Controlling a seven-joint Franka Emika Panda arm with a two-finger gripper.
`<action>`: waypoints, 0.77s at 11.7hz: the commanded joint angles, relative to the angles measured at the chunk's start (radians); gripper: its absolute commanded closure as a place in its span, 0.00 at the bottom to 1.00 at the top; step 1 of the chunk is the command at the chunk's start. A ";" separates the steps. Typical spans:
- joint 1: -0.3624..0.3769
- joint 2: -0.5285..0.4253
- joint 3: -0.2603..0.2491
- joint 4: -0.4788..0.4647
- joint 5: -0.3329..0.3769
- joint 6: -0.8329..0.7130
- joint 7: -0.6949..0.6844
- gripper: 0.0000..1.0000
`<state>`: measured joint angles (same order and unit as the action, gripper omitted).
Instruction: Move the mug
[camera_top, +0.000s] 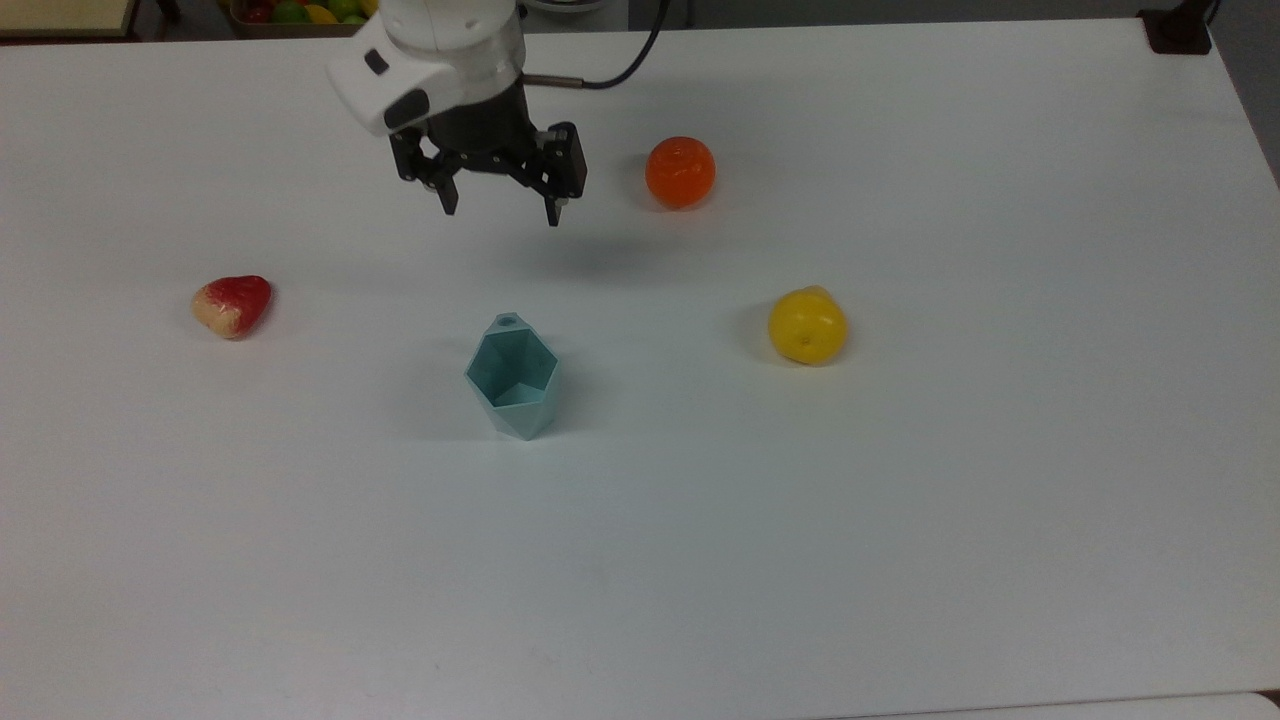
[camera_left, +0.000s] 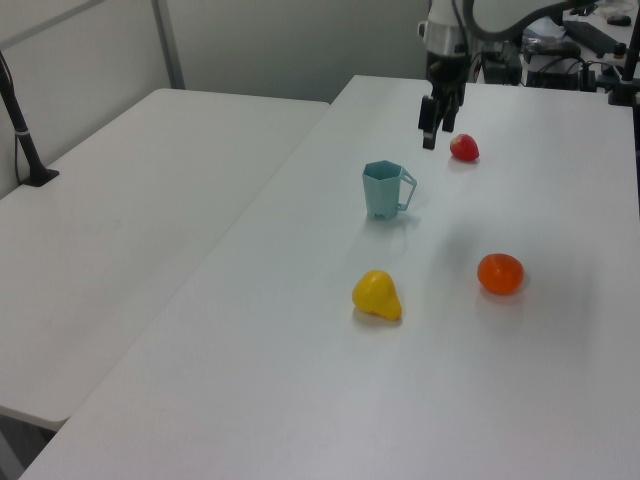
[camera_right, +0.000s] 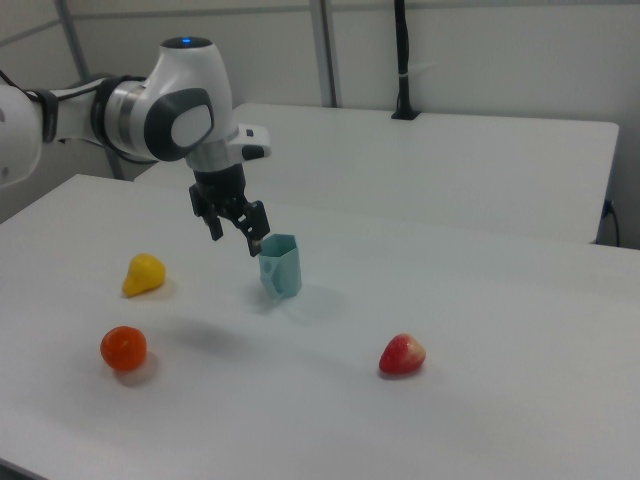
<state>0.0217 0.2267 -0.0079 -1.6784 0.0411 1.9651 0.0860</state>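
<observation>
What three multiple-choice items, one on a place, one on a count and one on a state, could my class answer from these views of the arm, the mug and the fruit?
1. In the top view, where is the mug relative to the gripper?
A. Below it
B. Above it
C. At the far right edge

2. How many pieces of fruit lie on the table?
A. One
B. Three
C. Five

3. What state is the gripper in?
A. Shut on the mug
B. Shut on the orange fruit
C. Open, holding nothing

Answers:
1. A, the mug sits lower in the top view.
2. B, the red fruit, orange fruit and yellow fruit.
3. C, its fingers are spread, above the table.
</observation>
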 joint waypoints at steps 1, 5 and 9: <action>0.012 0.048 -0.006 -0.012 -0.033 0.055 -0.026 0.05; 0.011 0.131 -0.011 -0.014 -0.044 0.159 -0.058 0.21; 0.011 0.167 -0.011 -0.009 -0.046 0.231 -0.068 0.33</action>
<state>0.0245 0.3883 -0.0093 -1.6805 0.0084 2.1659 0.0408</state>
